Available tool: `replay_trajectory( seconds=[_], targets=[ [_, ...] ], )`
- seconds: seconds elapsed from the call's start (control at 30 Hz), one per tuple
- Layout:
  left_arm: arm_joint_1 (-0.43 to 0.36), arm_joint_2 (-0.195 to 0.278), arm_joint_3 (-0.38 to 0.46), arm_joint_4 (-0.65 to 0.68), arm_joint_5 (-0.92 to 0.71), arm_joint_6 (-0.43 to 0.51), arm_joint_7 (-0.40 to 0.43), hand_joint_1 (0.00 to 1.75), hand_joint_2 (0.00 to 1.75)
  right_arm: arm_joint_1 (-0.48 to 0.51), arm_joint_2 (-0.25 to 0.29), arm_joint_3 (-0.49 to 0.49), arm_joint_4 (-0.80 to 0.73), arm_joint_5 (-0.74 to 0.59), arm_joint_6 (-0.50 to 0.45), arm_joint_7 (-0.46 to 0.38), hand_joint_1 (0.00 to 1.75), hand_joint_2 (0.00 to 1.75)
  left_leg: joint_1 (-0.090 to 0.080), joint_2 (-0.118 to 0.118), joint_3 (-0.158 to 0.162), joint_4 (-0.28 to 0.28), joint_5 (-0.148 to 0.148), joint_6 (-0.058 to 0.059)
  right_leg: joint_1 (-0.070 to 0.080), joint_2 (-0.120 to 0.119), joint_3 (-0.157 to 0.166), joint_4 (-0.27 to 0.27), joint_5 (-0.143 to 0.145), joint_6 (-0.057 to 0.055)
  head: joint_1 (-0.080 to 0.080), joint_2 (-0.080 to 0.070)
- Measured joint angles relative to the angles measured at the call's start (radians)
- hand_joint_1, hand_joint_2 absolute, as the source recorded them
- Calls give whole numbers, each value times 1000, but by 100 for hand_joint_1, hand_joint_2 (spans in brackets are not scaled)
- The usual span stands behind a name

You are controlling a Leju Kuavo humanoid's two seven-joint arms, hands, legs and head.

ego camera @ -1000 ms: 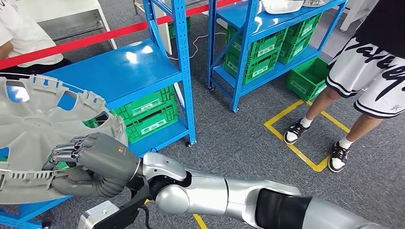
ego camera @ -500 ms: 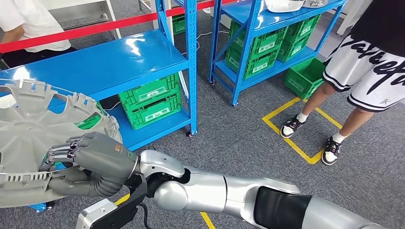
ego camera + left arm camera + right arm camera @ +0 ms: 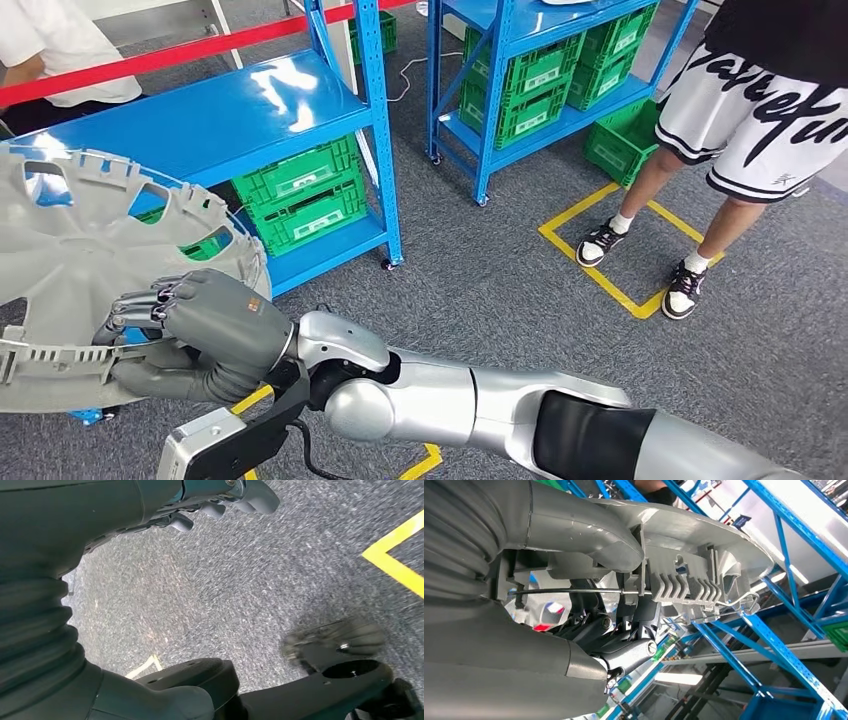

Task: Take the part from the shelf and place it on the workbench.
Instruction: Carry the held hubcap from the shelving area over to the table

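A large grey round plastic part [image 3: 75, 270], shaped like a wheel cover with cut-out windows and a toothed rim, fills the lower left of the head view. It lies roughly flat, its broad face tilted up toward the camera; being round, it has no clear long axis. It is held in the air in front of a blue shelf [image 3: 215, 115], overlapping the shelf's front edge in the picture.

The right robot hand [image 3: 190, 335] grips the part at its near rim. Its dark fingers [image 3: 140, 305] curl over the top of the rim while the thick thumb [image 3: 165, 385] presses from beneath. In the right wrist view the ribbed rim of the part [image 3: 689, 577] sits clamped between thumb and fingers, with a thin wire clip running along it.

The left robot hand [image 3: 220, 502] hangs over grey carpet [image 3: 260, 575], its fingers extended and holding nothing.

Green crates [image 3: 300, 195] sit on the lower level of the shelf. A second blue shelf [image 3: 520, 60] with more green crates stands behind. A person in patterned shorts [image 3: 750, 110] stands at a yellow floor marking [image 3: 600, 275].
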Motion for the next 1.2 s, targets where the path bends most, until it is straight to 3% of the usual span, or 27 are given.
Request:
replay_trajectory(
  seconds=[0.03, 0.07, 0.13, 0.2, 0.27, 0.3, 0.37, 0.4, 0.43, 0.47, 0.53, 0.57, 0.6, 0.63, 0.7, 0.77, 0.8, 0.83, 0.9, 0.93, 1.03, 1.07, 1.1, 1.13, 1.2],
  targets=[
    [-2, 0, 0, 0, 0, 0, 0, 0, 175, 3, -2, -1, 1, 0, -1, 0, 175, 175, 1, 0, -2, 49, -10, -4, 0, 0, -16, 3, 11, 1, 0, 0],
    [-4, 1, 0, 0, 0, -1, 1, 0, 175, 4, -3, -1, 2, 1, -1, 1, 175, 175, 2, 0, 3, 77, -1, -6, -1, -1, -32, 7, 20, 2, 0, 0],
    [-7, 1, 0, 0, -2, -1, 3, 0, 175, 7, -5, -2, 2, 2, -2, 3, 175, 175, 3, 0, 42, 59, 49, -10, -3, -1, -60, 15, 36, 7, 0, 0],
    [-13, 2, -1, 0, -7, -4, 8, 0, 175, 7, -7, -3, 2, 6, -5, 6, 175, 175, 5, 0, 127, -46, 67, -12, -5, 1, -87, 27, 50, 15, 0, 0],
    [-22, 3, -2, -1, -12, -8, 15, 0, 175, 8, -9, -5, 2, 11, -11, 9, 175, 175, 3, -4, 207, -168, 36, -3, -4, 0, -106, 36, 68, 27, 2, 0],
    [-25, 3, -2, -2, -14, -9, 18, 0, 175, 9, -11, -6, 2, 13, -13, 9, 175, 175, -1, -5, 222, -199, 21, 5, -2, -1, -112, 36, 79, 32, 2, 0],
    [-27, 4, -3, -1, -14, -10, 23, 0, 175, 12, -15, -7, 2, 16, -16, 10, 175, 175, -2, -3, 210, -208, 30, 27, -4, -1, -119, 35, 96, 42, 3, 0],
    [-27, 5, -3, -1, -14, -11, 26, 0, 175, 14, -17, -7, 2, 17, -16, 9, 175, 175, -1, -1, 201, -207, 41, 37, -4, 1, -127, 43, 84, 48, 3, 0],
    [-27, 6, -3, 0, -14, -13, 28, 0, 175, 16, -18, -8, 2, 18, -16, 9, 175, 175, 1, 3, 188, -207, 53, 47, -5, 2, -138, 68, 51, 53, 3, 0],
    [-26, 7, -3, 0, -14, -15, 29, 0, 175, 17, -19, -8, 2, 19, -15, 8, 175, 175, 1, 5, 174, -208, 66, 54, -7, 4, -152, 112, 1, 58, 3, 0],
    [-25, 10, -3, 0, -14, -17, 29, 0, 175, 18, -19, -8, 2, 19, -12, 8, 175, 175, 0, 6, 141, -206, 92, 60, -7, 5, -176, 239, -97, 64, 4, 0],
    [-25, 12, -3, 0, -14, -18, 29, 0, 175, 18, -19, -8, 4, 19, -9, 6, 175, 175, 0, 7, 123, -204, 105, 61, -7, 5, -180, 295, -116, 65, 4, 0],
    [-24, 13, -3, 0, -14, -17, 29, 0, 175, 18, -20, -8, 6, 17, -7, 5, 175, 175, -1, 7, 105, -202, 118, 61, -7, 5, -172, 327, -109, 63, 4, 0],
    [-23, 15, -3, 0, -16, -17, 29, 0, 175, 17, -20, -8, 9, 14, -5, 4, 175, 175, -2, 7, 86, -200, 131, 60, -6, 5, -149, 328, -85, 60, 4, 0],
    [-22, 17, -3, 0, -22, -17, 29, 0, 175, 15, -18, -8, 13, 8, -5, 6, 175, 175, -4, 7, 54, -196, 157, 56, -2, 6, -51, 232, -49, 46, 5, 0],
    [-21, 18, -3, 0, -31, -18, 26, 0, 175, 15, -15, -9, 14, 8, -10, 10, 175, 175, -6, 5, 36, -196, 181, 47, 6, 7, 63, 79, -78, 32, 5, 0],
    [-21, 19, -3, 0, -36, -18, 25, 0, 175, 16, -15, -9, 14, 10, -15, 11, 175, 175, -5, 5, 32, -199, 194, 41, 9, 8, 94, 28, -96, 28, 7, 0],
    [-21, 20, -3, 0, -40, -19, 23, 0, 175, 19, -15, -10, 14, 13, -20, 12, 175, 175, -5, 5, 30, -205, 207, 35, 12, 9, 104, 0, -101, 25, 8, 0],
    [-19, 24, -4, 2, -45, -21, 23, 0, 175, 26, -17, -11, 14, 20, -30, 12, 175, 175, -1, 4, 22, -211, 213, 22, 8, 7, 87, -7, -79, 15, 10, 0],
    [-18, 26, -4, 3, -46, -22, 23, 0, 175, 29, -18, -11, 14, 23, -33, 12, 175, 175, -1, 4, 15, -196, 186, 16, 6, 5, 75, -9, -65, 7, 9, 0],
    [-16, 32, -4, 4, -46, -25, 20, 0, 175, 38, -19, -11, 14, 27, -36, 14, 175, 175, 1, 2, -18, -45, 33, 1, 4, 3, 28, -8, -23, -5, 4, 0],
    [-16, 33, -4, 4, -46, -25, 18, 0, 175, 41, -19, -11, 14, 28, -36, 14, 175, 175, 1, 2, -23, 15, 9, -2, 5, 3, 10, -6, -9, -5, 3, 0],
    [-16, 34, -4, 5, -45, -25, 15, 0, 175, 43, -19, -11, 14, 30, -36, 15, 175, 175, 1, 2, -19, 57, 12, -4, 5, 2, -11, -2, 4, -4, 4, 0],
    [-16, 36, -4, 5, -44, -25, 12, 0, 175, 45, -18, -11, 14, 31, -36, 15, 175, 175, 1, 2, -3, 74, 36, -5, 5, 2, -32, 3, 17, -2, 4, 0],
    [-17, 39, -4, 4, -41, -25, 6, 0, 175, 49, -18, -11, 14, 34, -35, 16, 175, 175, 1, 2, 77, 10, 81, -3, 4, 2, -74, 18, 40, 3, 4, 0]
  ],
)
